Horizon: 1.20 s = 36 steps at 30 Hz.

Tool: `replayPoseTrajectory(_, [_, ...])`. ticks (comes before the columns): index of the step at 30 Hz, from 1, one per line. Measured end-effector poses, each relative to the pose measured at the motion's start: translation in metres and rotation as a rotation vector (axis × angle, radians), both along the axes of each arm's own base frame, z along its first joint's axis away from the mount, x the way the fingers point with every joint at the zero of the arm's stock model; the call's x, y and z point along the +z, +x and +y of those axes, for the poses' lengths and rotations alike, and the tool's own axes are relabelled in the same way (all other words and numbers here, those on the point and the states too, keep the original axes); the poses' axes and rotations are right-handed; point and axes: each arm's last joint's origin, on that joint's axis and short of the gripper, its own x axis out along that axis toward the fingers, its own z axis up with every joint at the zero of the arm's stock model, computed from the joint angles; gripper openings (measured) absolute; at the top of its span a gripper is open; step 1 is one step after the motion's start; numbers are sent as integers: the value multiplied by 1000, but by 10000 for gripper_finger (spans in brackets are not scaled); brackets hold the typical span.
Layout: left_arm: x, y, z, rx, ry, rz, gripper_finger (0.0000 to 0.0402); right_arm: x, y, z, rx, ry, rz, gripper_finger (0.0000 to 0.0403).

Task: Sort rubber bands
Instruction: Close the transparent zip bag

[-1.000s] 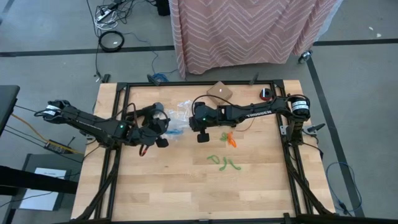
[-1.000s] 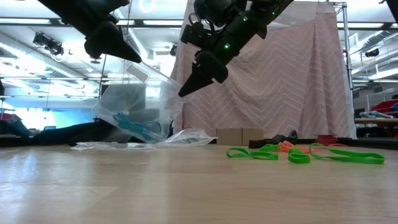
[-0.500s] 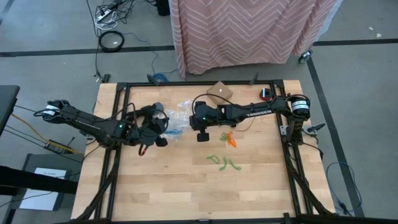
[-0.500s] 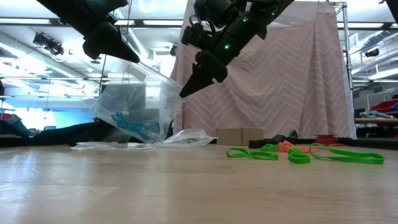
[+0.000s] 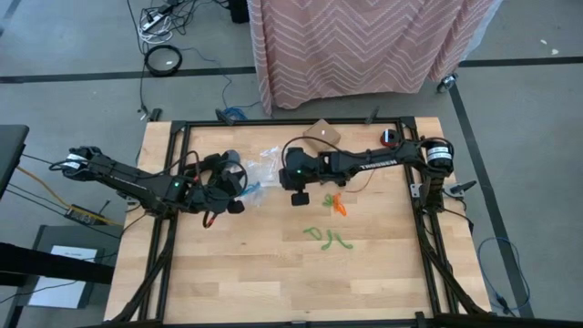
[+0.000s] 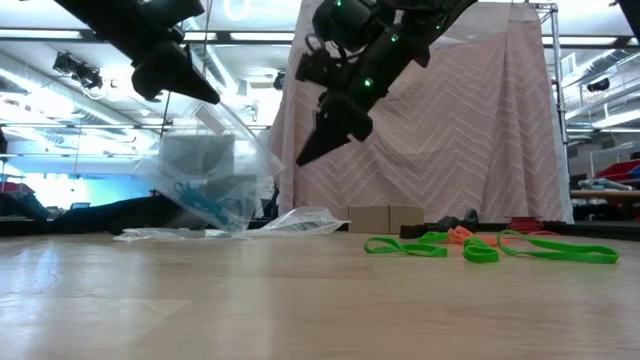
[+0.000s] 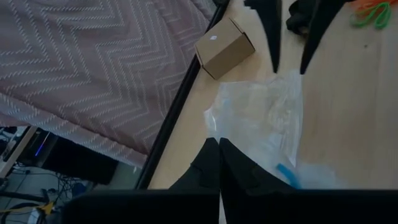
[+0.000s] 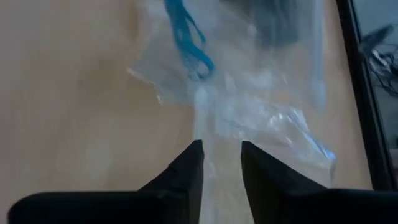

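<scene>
A clear zip bag (image 6: 205,185) with blue rubber bands (image 6: 215,208) inside hangs under my left gripper (image 6: 190,85), which is shut on its top. In the right wrist view the bag (image 8: 249,93) and the blue bands (image 8: 186,37) lie just ahead of my right gripper (image 8: 221,165). That gripper is open and stands a little to the right of the bag (image 6: 312,150), apart from it. Green rubber bands (image 5: 328,239) and orange ones (image 5: 337,205) lie loose on the table to the right of the bag. My left gripper pinches the bag's upper edge (image 6: 203,103) between its two shut fingers, which slant down from the table's left. The bag hangs slack and bunched below the fingers. Its lower end is down near the table top; whether it rests there I cannot tell.
A second clear bag (image 6: 300,218) lies flat on the table behind the hanging one. A small cardboard box (image 5: 322,134) sits at the far edge. A black frame (image 5: 273,121) rims the table. Bare wood (image 5: 273,273) spreads over the near half.
My right gripper has opened and let go of the bag's right side. The bag, which was stretched between both grippers, has dropped back toward the left and now hangs bunched from my left gripper alone.
</scene>
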Motion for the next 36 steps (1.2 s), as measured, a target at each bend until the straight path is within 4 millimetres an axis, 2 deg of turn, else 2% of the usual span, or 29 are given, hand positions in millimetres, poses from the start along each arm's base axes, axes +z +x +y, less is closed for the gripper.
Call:
replayPoseTrajectory(9, [0, 1, -1, -25, -25, -7, 0, 10, 7, -13, 25, -57, -118, 144])
replayPoseTrajectory(14, [2, 4, -3, -66, -68, -37, 0, 11, 9, -24, 60, -26, -165, 146])
replayPoseTrajectory(22, [3, 5, -5, -92, -91, -48, 0, 0, 13, -32, 62, -7, -153, 145])
replayPoseTrajectory(28, [3, 5, -5, -93, -91, -48, 0, -3, 13, -33, 58, -14, -136, 113])
replayPoseTrajectory(36, [4, 7, -5, -106, -81, -55, 1, -3, 13, -33, 57, -15, -138, 22])
